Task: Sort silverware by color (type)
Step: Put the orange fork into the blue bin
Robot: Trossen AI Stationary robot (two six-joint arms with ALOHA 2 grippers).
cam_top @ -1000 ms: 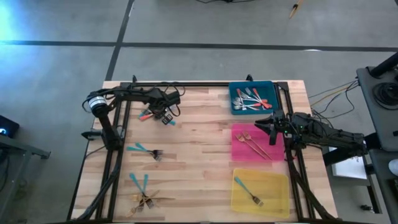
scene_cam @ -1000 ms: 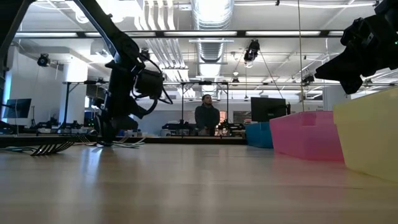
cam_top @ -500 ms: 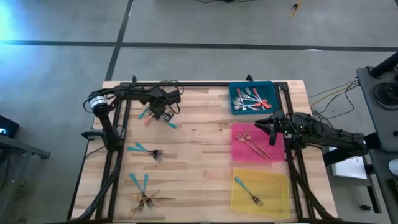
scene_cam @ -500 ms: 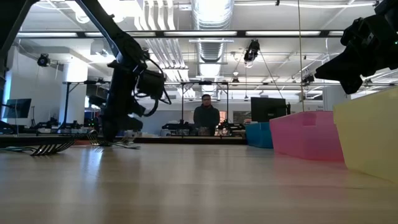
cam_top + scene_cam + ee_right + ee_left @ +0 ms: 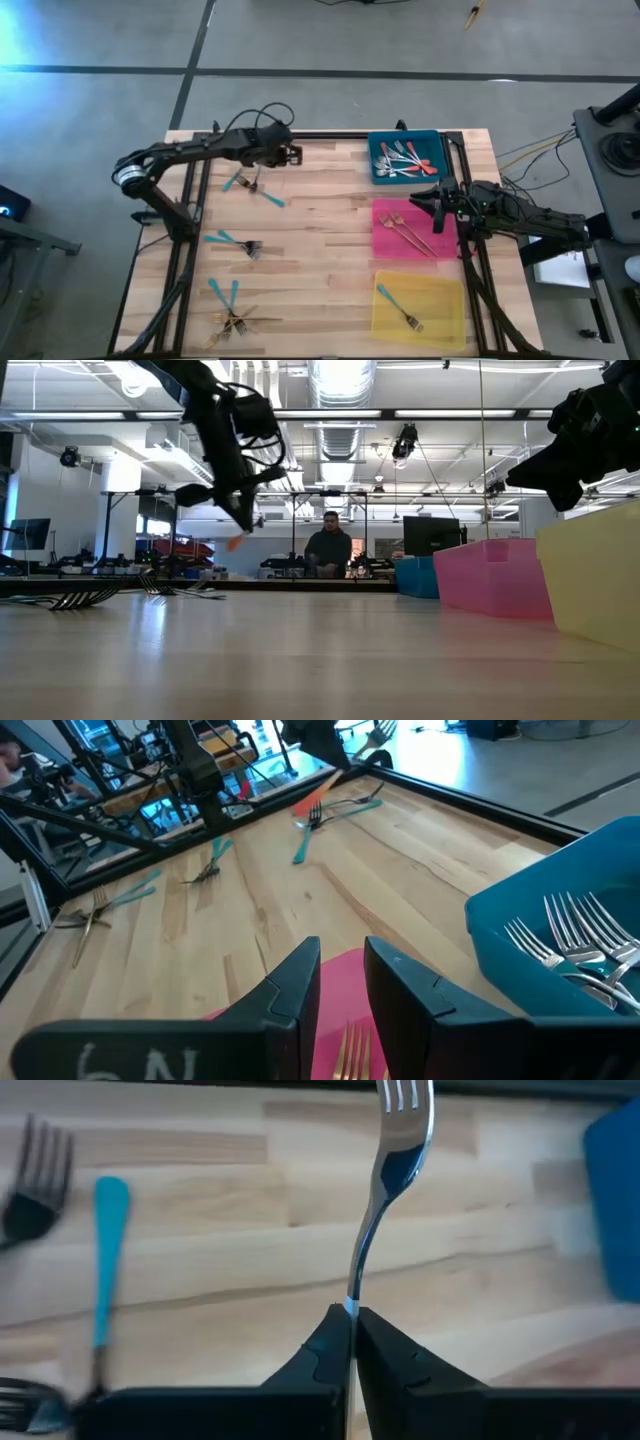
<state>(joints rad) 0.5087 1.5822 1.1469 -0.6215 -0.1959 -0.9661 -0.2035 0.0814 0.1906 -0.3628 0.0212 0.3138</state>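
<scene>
The left gripper (image 5: 352,1320) was pinched tight on a red-handled fork (image 5: 392,1175), the silver tines standing out ahead of the fingertips and the orange-red handle hanging below in the low view, clear of the table (image 5: 320,250). In the high view it rode at about 11 o'clock of the tabletop, with the blue tray (image 5: 404,157) well apart toward 1 o'clock; that tray already held silver forks with red handles, so it looked the right destination. To do the carry well, I judged the arm should keep the fork high enough to clear the tray's near wall, travel level, come over the middle of the tray and only then part the fingers, since a slim neck held by two tips could swivel if bumped. Two teal-handled forks (image 5: 250,185) lay on the wood just below the gripper, two more teal forks (image 5: 232,241) sat at 9 o'clock, and a heap of gold and teal forks (image 5: 232,312) lay at 7 o'clock. The right gripper (image 5: 335,982) waited with fingers slightly parted over the pink tray (image 5: 412,229), which held gold forks (image 5: 405,231); the yellow tray (image 5: 418,308) at 5 o'clock held one teal fork. The only writing was a pair of inverted characters on the right gripper's body, possibly "6N".
</scene>
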